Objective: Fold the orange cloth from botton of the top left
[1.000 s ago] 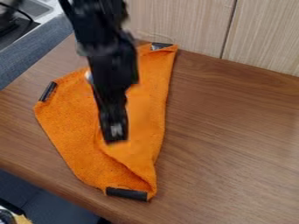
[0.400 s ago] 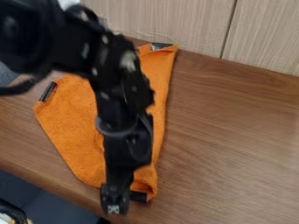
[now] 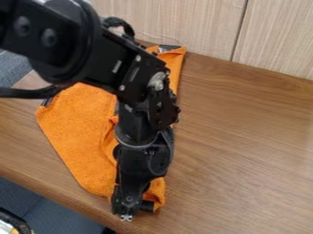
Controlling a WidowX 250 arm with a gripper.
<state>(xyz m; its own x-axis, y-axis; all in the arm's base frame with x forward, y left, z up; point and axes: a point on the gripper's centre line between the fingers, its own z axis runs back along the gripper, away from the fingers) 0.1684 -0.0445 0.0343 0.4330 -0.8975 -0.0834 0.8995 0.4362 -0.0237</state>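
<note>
Orange cloth [image 3: 76, 132], soft fabric, one piece: lying on the brown wood-grain table [image 3: 245, 137], partly under your arm, most of it up the view from your hand.

Black two-finger gripper [image 3: 126, 217]: pointing down at the cloth's near end. State: you cannot tell whether it is open, closed or gripping.

Short black strip [image 3: 147, 206], near corner: just beside your gripper, to its right in the view.
Narrow dark strip [image 3: 47, 101], side corner: up and to the left of your gripper, partly behind the arm's cable.
Dark, shiny-edged patch [image 3: 169, 47], far corner: well up the view from your gripper, close to the pale wood-grain panel [image 3: 177, 23].

Reason for placement: your gripper is probably at the near end because the fold is to start from the bottom. The strips may serve as corner marks or places to grasp. The cloth lies partly folded, presumably with a corner already carried over the rest.

Orientation: long axis running from beside your gripper up the view to the far corner, leaning slightly right. The near end is the narrower, pointing down the view; the body widens up and left of your gripper, towards the side corner.
</note>
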